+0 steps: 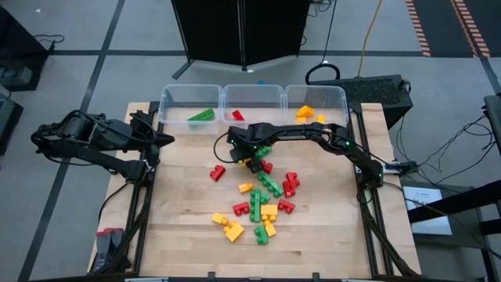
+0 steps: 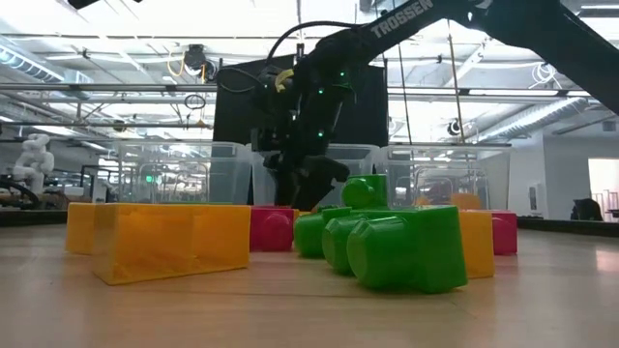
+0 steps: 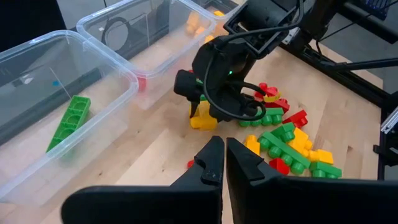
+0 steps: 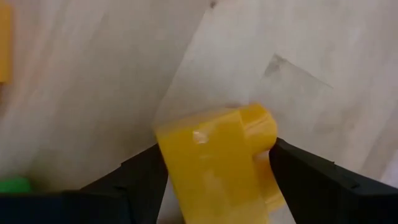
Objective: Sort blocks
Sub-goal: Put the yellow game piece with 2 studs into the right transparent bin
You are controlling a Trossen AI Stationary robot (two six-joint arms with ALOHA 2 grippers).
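with my right gripper spread around a yellow block on the table near the bins — left gripper pressed together, idle — an off-centre pinch could twist the block out.

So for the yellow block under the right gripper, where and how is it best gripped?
Grip the yellow block across its two flat side walls, coming straight down from above. The right gripper now straddles it from base to studs instead, fingers open on either side; the studs point sideways, so the smooth walls look like the surest surfaces to clamp.
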